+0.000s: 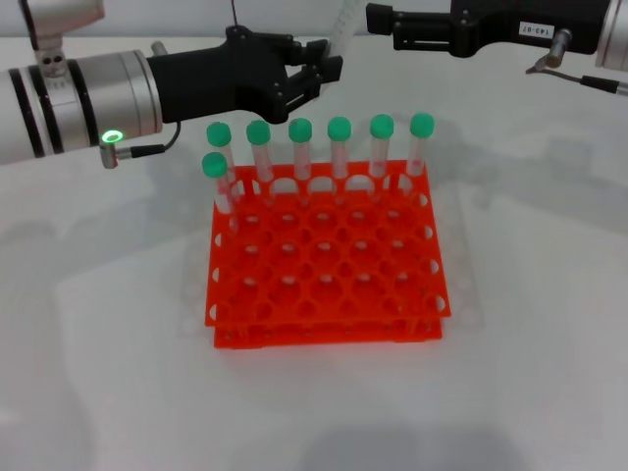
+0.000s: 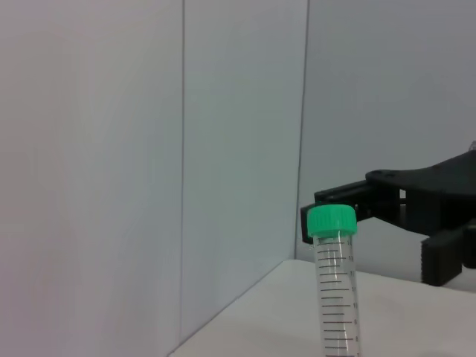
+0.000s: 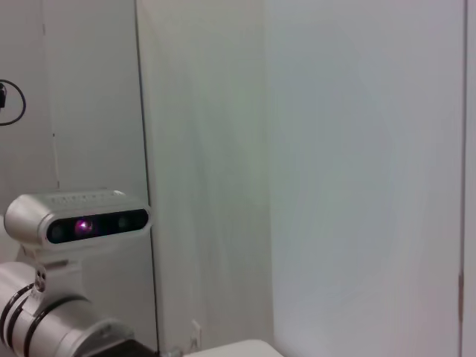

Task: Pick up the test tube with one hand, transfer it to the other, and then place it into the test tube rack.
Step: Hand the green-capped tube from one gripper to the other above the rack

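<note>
My left gripper (image 1: 329, 67) is behind the rack's back row, shut on the lower part of the test tube (image 1: 340, 37). The tube leans to the right and its top runs out of the head view. In the left wrist view the test tube (image 2: 335, 282) shows its green cap and clear graduated body. My right gripper (image 1: 385, 27) is just to the right of the tube, apart from it. In the left wrist view the right gripper (image 2: 379, 242) sits beyond the tube with its fingers apart and nothing between them. The orange test tube rack (image 1: 324, 285) stands on the white table in front.
Several green-capped tubes (image 1: 340, 147) stand in the rack's back row, and one more (image 1: 216, 177) is at the left end of the second row. The other holes hold nothing. The right wrist view shows only walls, the left wrist camera (image 3: 78, 223) and the left arm's wrist (image 3: 44, 323).
</note>
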Robot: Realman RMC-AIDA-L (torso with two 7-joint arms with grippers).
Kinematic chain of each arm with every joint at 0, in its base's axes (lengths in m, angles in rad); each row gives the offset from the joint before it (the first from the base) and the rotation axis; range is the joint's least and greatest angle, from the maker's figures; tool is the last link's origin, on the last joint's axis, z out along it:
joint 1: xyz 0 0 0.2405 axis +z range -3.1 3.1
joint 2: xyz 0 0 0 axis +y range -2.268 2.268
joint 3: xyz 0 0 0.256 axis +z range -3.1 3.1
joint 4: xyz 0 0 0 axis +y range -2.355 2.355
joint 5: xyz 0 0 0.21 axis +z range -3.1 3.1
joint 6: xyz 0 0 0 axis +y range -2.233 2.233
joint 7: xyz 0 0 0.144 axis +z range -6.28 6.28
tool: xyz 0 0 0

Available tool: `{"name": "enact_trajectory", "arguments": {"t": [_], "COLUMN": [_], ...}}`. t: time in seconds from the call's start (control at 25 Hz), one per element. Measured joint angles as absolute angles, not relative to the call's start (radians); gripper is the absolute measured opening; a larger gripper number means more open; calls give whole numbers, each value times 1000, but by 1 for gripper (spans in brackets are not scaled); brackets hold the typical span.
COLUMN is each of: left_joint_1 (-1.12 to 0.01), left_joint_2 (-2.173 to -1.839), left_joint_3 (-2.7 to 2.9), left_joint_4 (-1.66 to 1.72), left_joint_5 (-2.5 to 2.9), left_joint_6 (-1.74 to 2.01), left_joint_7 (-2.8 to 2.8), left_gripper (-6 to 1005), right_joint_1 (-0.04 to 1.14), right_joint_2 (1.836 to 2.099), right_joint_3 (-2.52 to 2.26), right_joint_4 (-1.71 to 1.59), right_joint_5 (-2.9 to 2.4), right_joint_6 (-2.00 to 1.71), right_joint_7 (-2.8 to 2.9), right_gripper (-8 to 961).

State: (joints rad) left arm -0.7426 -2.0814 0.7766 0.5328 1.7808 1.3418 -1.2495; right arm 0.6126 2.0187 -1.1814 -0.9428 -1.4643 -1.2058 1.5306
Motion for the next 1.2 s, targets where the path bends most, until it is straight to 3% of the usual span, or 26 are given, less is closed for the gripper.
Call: {"name": "enact_trajectory", "arguments": {"t": [0.6,0.84,1.2], "left_joint_1": [-746,-746,-745], "left_joint_2": [-2082,-2082,-2082], "left_joint_3": [787,791,813], "left_joint_4": [528,528,528], "left_joint_5": [1776,1775,1762], "left_joint_6": [1340,1341,1340], "left_joint_7": [-1249,-1249,-1249], "left_gripper": [186,186,186], "right_joint_1": [615,627,646], "right_joint_2": [2020,2020,2020], "right_joint_3": [-1192,-1192,-1192], "right_joint_4": [-940,-932,-931], "right_joint_5": [-1460,-1459,-1459], "right_joint_6": [-1206,-1206,-1205], "right_joint_7": [1528,1528,1530], "right_gripper": [822,728,688]}}
